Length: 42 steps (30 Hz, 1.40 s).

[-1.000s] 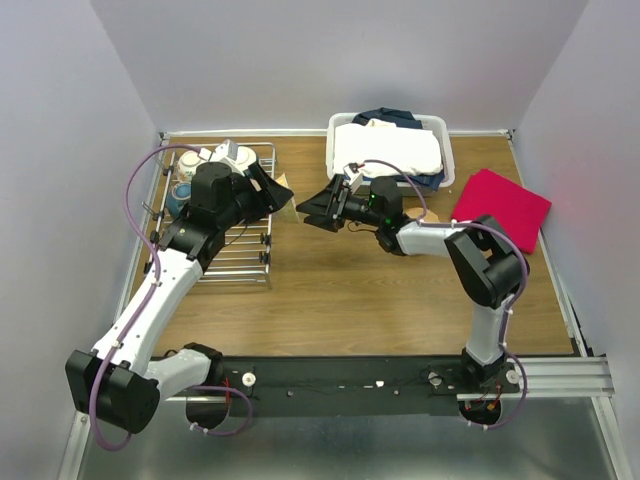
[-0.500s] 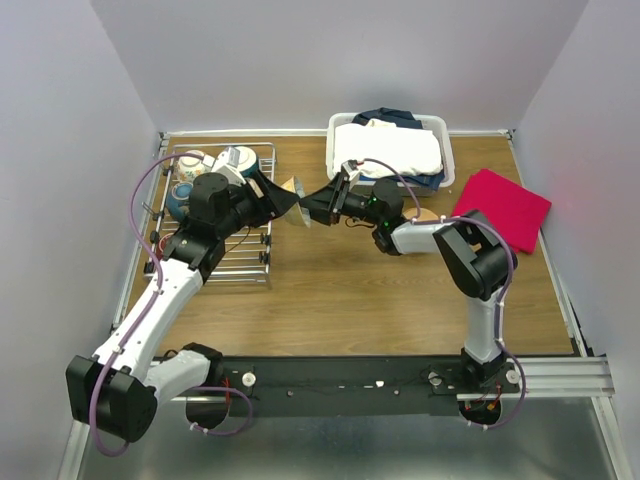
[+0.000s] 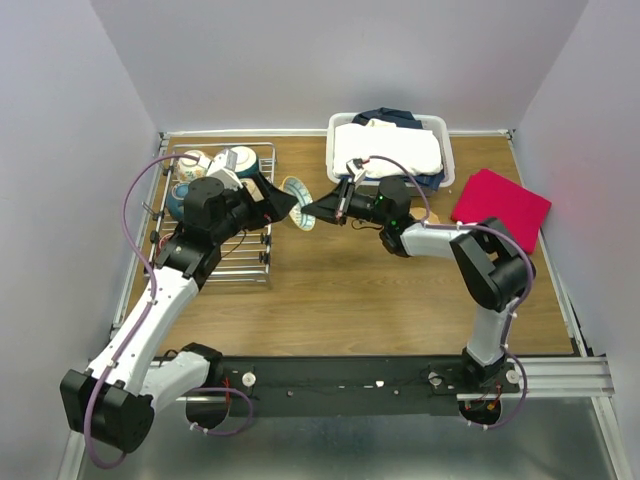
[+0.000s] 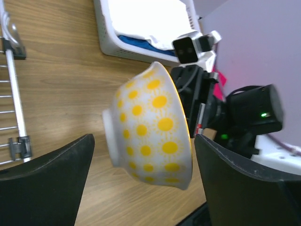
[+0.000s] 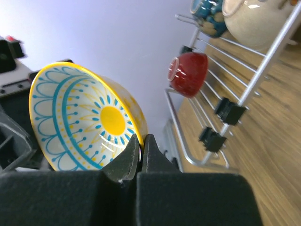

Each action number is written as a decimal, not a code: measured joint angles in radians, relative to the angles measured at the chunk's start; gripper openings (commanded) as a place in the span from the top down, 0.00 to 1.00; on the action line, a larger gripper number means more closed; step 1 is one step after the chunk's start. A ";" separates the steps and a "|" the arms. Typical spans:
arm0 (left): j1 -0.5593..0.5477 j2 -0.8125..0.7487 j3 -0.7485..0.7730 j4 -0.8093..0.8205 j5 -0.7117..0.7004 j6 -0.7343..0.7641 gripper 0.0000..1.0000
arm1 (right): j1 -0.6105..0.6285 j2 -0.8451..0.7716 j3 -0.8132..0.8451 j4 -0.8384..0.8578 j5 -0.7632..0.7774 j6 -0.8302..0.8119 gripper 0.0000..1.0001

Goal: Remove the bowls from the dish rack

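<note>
We are pinching the rim of the stiff, slick, likely fragile sun-patterned ceramic bowl (image 4: 150, 127) in the closed right gripper (image 5: 141, 141), mid-air beside the silver wire dish rack (image 3: 235, 252); left gripper (image 3: 273, 199) gaping empty.

Yellow sun-dotted bowl (image 4: 150, 132) on edge in midair, beside dish rack (image 3: 245, 265) with other bowls (image 3: 192, 165).

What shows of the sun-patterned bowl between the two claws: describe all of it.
The bowl is round, glossy ceramic: white outside with yellow sun dots and a short foot, inside blue arcs around a yellow centre, yellow rim. It hangs tipped on its side above the wooden table, beside the dish rack. The right claw is shut on its rim; the open left claw flanks it, seemingly without touching.
</note>
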 measured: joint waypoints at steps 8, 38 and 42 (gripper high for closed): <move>-0.005 -0.065 0.004 -0.092 -0.156 0.160 0.01 | -0.022 -0.217 -0.061 -0.456 0.127 -0.325 0.99; -0.005 0.057 0.019 -0.163 -0.442 0.422 0.01 | -0.374 -0.941 -0.403 -1.518 0.868 -0.547 0.99; -0.005 0.076 0.041 -0.158 -0.442 0.436 0.01 | -0.409 -0.940 -0.455 -1.520 0.845 -0.521 0.99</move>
